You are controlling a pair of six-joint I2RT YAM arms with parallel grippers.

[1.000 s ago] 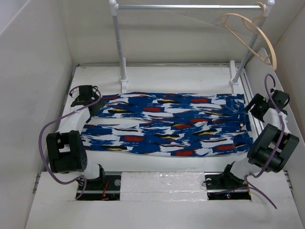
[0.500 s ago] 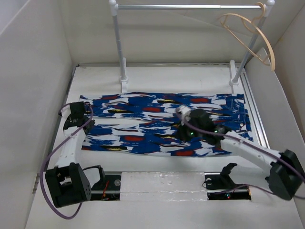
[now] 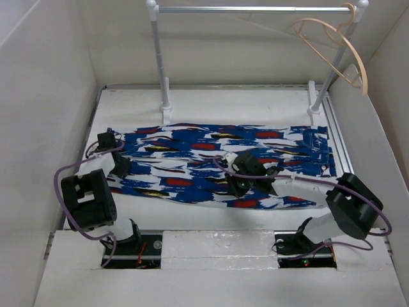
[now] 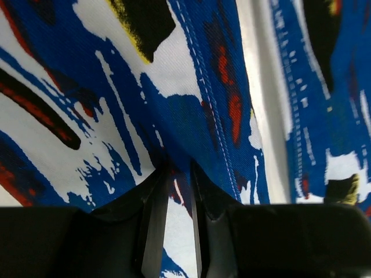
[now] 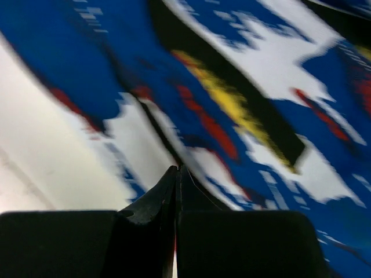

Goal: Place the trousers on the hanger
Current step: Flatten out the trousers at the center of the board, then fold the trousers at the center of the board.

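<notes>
Trousers point(image 3: 192, 150) lie flat, left tool point(image 4: 175, 176) pinching their left edge, right tool point(image 5: 177, 172) pinching near front edge.

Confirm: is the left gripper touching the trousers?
Touching. The left wrist view shows the left gripper with its jaws closed on a pinched fold of the trousers, with fabric running down between them.

- The rail point(image 3: 255, 9) and its white posts point(image 3: 159, 64) fence the far side; I can pass between them.
- The hanger point(image 3: 346, 39) hangs beside the right post.
- Side walls point(image 3: 45, 115) hem both arms in closely.
- The trousers point(image 3: 192, 150) cover mid-table.
</notes>
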